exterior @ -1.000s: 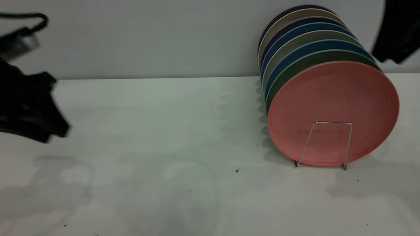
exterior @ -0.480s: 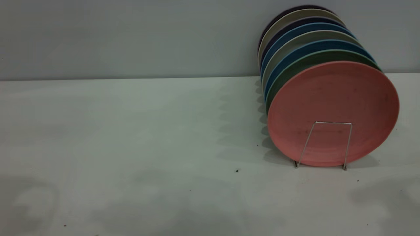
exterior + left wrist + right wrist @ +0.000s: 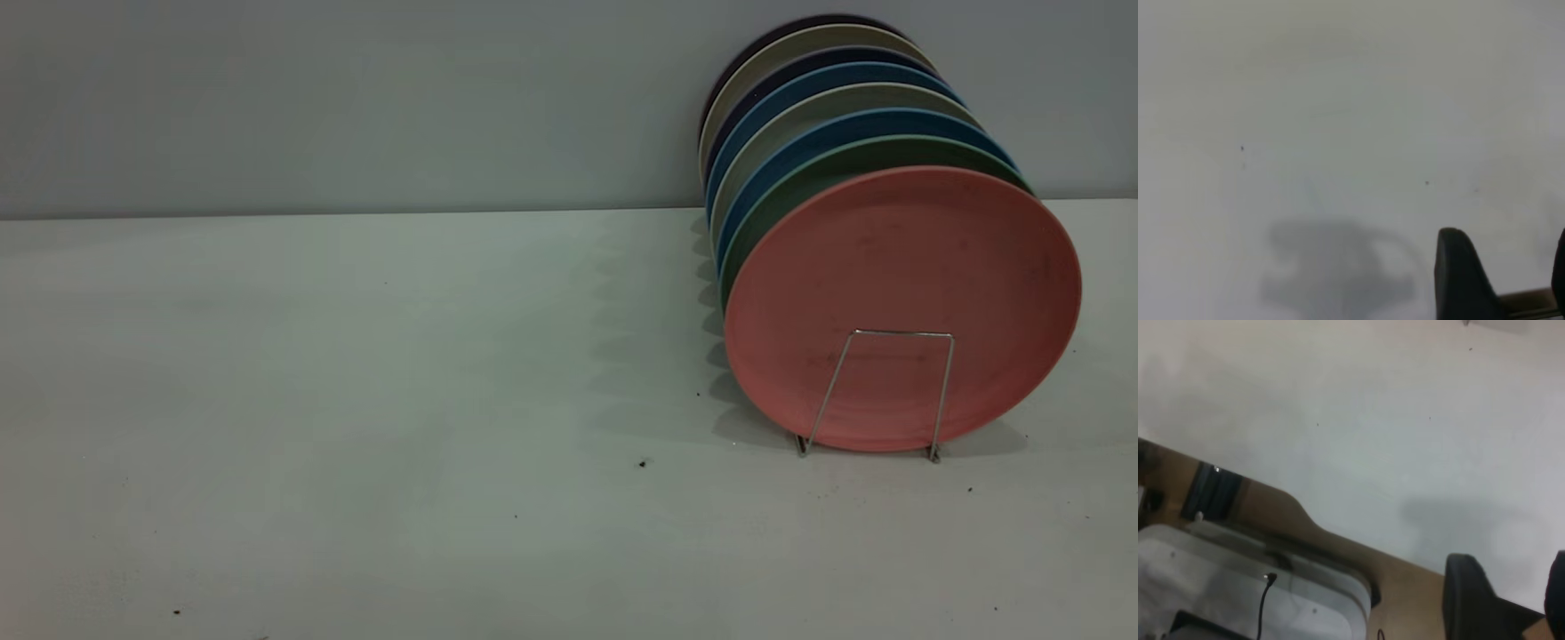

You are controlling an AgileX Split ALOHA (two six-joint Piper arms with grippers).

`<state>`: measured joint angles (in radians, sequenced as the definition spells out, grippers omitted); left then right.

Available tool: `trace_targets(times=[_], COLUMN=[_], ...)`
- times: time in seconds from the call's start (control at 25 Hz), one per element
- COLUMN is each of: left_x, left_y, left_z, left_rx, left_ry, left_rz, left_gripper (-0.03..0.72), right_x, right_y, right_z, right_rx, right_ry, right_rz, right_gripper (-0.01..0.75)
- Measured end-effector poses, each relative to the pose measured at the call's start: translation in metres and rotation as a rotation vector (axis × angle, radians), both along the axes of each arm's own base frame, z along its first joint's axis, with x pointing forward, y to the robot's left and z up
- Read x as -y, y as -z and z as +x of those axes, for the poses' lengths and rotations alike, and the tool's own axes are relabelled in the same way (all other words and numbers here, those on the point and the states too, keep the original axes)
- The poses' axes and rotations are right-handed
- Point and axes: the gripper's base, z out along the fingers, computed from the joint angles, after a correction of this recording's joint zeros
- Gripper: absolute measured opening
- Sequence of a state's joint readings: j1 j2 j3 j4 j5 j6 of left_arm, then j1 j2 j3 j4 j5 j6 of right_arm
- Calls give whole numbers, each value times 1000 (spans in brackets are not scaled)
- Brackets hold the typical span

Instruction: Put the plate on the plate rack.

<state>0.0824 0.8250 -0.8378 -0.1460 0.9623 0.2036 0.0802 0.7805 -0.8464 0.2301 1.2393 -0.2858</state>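
Note:
The salmon-pink plate (image 3: 902, 293) stands upright on edge at the front of a row of plates in the silver wire plate rack (image 3: 902, 333), at the right of the table. A trapezoid loop of the rack stands in front of it. Neither arm shows in the exterior view. My left gripper (image 3: 1508, 267) is open and empty over bare white table. My right gripper (image 3: 1511, 587) is open and empty over the table near its edge. Neither wrist view shows the plate, but the right one shows a foot of the rack at its top edge.
Behind the pink plate stand several more plates: a green plate (image 3: 800, 182), blue, grey and dark ones, reaching back to the wall. The right wrist view shows the table's edge (image 3: 1305, 513) with a white box (image 3: 1238, 587) on the brown floor below.
One second ago the left arm showed at the exterior view's left edge and the right arm at its top right. Both have left the view and their shadows are gone. Plates unmoved.

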Motion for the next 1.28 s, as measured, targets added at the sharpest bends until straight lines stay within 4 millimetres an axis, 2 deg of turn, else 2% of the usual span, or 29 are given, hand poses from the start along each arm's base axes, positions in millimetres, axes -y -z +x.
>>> trace_targets(times=[0.36,0.56,0.76,1.08,1.28], left_x=[5,4,3,3,2], left_y=[25,33,38,57,66], left_z=[-74,-105,-115,-117,-115], left_rx=[15,65,107,67,41], left_ry=[17,-6,-31,-42,-69], left_rz=[21,60,69,66,53], left_gripper=[369,392,418,420,420], right_x=[7,9,10,19,22], right_y=[-5,6,24,58,67], right_z=[-63,-81,-87,-85,-85], right_rx=[234,283,263,223,265], right_ry=[14,22,26,123,154], right_rz=[8,5,-5,-66,-72], right_gripper=[295,337,393,397,398])
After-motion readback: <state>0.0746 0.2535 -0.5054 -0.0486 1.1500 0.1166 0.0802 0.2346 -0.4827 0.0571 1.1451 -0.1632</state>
